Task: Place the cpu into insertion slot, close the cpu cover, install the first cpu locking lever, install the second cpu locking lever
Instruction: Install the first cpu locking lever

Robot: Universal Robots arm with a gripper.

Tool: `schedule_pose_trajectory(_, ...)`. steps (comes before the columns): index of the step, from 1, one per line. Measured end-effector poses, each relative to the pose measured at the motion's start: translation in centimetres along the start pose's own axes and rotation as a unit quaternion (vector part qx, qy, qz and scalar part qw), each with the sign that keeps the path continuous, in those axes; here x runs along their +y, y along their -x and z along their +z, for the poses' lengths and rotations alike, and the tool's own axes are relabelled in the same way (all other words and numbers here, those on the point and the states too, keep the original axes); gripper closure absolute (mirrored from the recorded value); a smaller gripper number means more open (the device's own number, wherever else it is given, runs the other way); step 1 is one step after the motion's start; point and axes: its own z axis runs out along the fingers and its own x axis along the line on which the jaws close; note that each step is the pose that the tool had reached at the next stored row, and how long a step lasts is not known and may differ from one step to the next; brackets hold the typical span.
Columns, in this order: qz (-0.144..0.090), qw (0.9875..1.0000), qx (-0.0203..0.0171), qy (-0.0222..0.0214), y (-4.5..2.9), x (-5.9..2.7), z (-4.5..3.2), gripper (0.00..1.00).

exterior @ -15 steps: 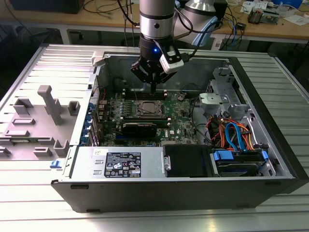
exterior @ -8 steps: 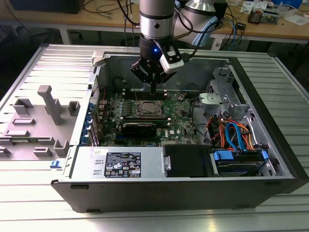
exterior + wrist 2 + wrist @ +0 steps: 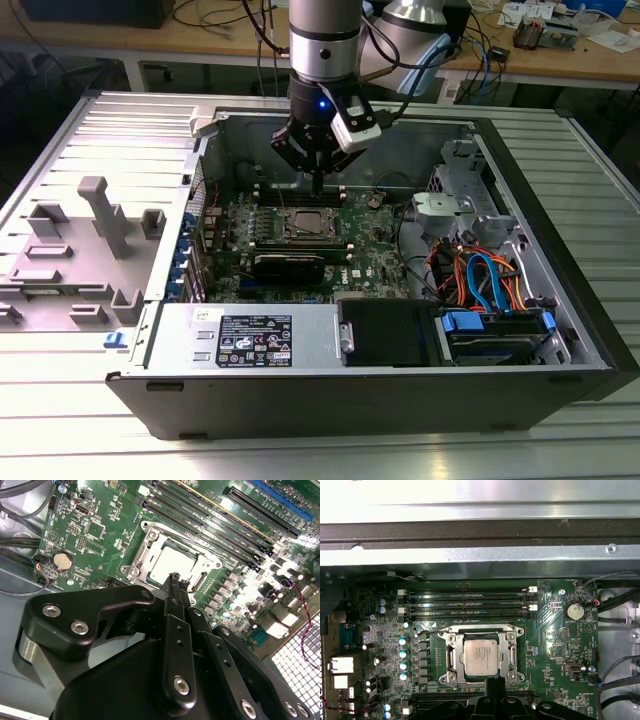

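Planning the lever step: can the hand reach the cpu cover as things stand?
Probably yes: the hand hovers right over an edge of the cpu cover, the case is open, and nothing lies between them.

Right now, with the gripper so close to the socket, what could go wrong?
1. The gripper hangs at the edge of the insertion slot, where the cpu lies framed by the cpu cover. A push slightly off target might scrape the chip or bend the frame.
2. Capacitors and memory slots stand close beside the socket, so a sideways sweep might strike them.
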Motion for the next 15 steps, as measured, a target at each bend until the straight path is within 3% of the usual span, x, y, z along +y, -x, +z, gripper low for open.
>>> schedule_pose_trajectory(11,-0.002,1.0,-0.0001,0.0002,0.0,-0.06,0.0,0.89)
schedule_pose_trajectory(13,-0.019,0.9998,-0.0006,0.001,-0.08,-0.05,0.02,0.89)
schedule_pose_trajectory(14,-0.04,0.9992,-0.0014,0.0015,-0.31,-0.07,0.02,0.89)
schedule_pose_trajectory(15,-0.042,0.9991,-0.0014,0.0015,-0.58,-0.07,0.01,0.89)
